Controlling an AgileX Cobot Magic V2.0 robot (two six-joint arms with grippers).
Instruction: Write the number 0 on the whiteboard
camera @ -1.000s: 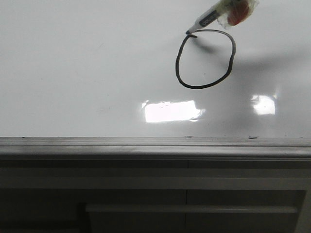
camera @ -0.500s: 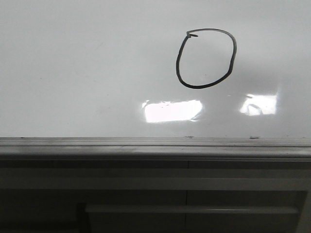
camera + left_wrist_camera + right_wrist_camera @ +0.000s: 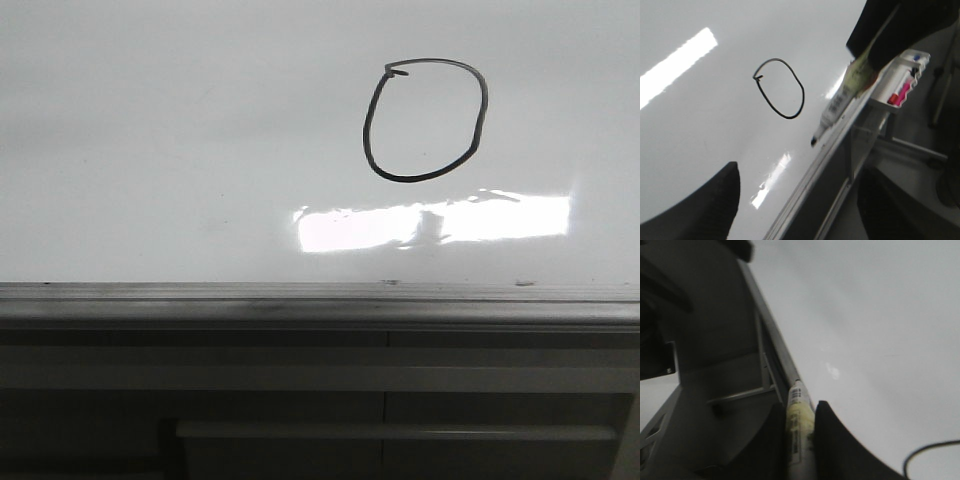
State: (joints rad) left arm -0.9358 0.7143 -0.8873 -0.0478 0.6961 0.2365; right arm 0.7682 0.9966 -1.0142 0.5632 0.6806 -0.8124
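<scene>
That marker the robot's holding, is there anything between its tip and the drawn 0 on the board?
Nothing visible. Bare whiteboard lies between the marker tip and the number 0; the tip sits near the board's edge rail.

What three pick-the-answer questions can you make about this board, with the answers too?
1. In the front view, where on the whiteboard is the number 0? A upper right; B lower left; C bottom middle.
2. What colour is its line? A red; B black; C green.
3. The right gripper is: A open and empty; B shut on the marker; C holding a cup.

Answers: 1 A, the oval sits high and to the right. 2 B, the stroke is black. 3 B, both fingers press the marker's barrel.
</scene>
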